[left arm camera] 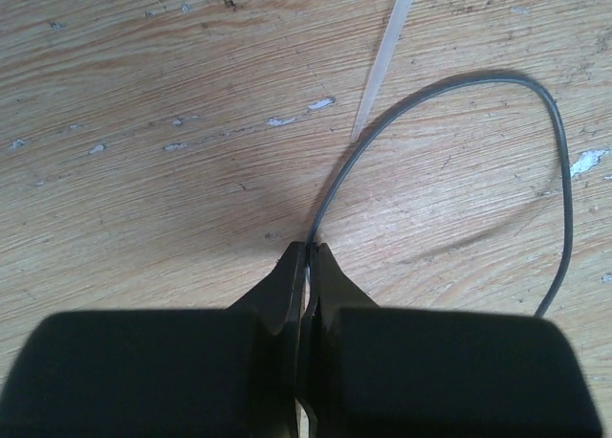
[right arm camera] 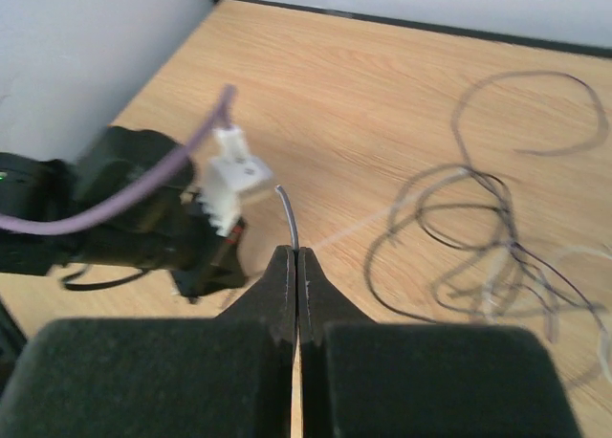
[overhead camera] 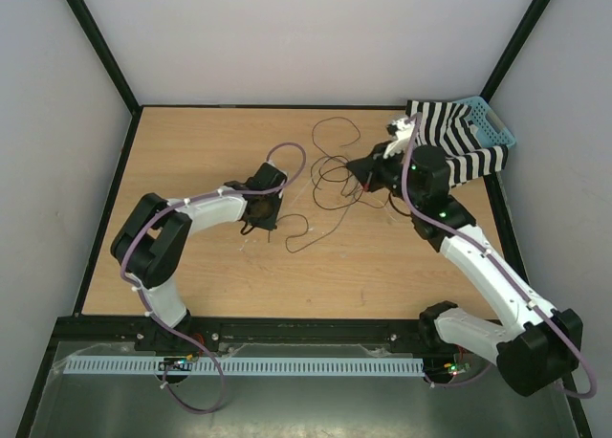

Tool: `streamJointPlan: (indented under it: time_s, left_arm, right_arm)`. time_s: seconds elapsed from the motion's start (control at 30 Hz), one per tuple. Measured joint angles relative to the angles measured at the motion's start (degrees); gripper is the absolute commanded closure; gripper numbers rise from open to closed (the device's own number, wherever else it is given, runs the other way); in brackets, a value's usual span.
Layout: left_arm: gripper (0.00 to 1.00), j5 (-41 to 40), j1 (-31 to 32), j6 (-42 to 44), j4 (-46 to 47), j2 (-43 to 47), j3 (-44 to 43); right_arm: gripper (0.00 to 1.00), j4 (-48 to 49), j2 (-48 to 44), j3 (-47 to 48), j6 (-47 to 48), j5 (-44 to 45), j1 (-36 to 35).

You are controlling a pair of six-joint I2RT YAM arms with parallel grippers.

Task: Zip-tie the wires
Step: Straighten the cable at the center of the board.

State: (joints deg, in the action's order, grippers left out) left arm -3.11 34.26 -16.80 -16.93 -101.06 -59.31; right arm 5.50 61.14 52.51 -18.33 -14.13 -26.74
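On the table (overhead camera: 191, 151), one tangle of thin dark wires (overhead camera: 335, 175), too knotted to count, lies near several whitish zip ties (left arm camera: 387, 60), while both pairs of jaws are pressed together, the left jaws pinching one strand, the right jaws one strand's end.
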Motion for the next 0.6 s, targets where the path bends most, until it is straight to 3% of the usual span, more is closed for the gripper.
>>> streamJointPlan:
  time_s: [0.27,0.47,0.6]
  left_arm:
    - [1.0,0.7,-7.2,-3.4,1.7,4.6,5.6]
    - [1.0,-3.8,-10.3,-4.8,1.5,10.3,11.6]
    - [1.0,-6.0,-10.1,-5.1,1.3,12.0,13.3]
  right_arm:
    - [1.0,-3.5,-2.8,-7.5,-0.3,0.8,16.1]
    - [1.0,-5.6,1.6,-12.7,-0.3,9.6,28.3]
    - [1.0,-5.5,5.0,-17.3,-0.3,17.6,31.3]
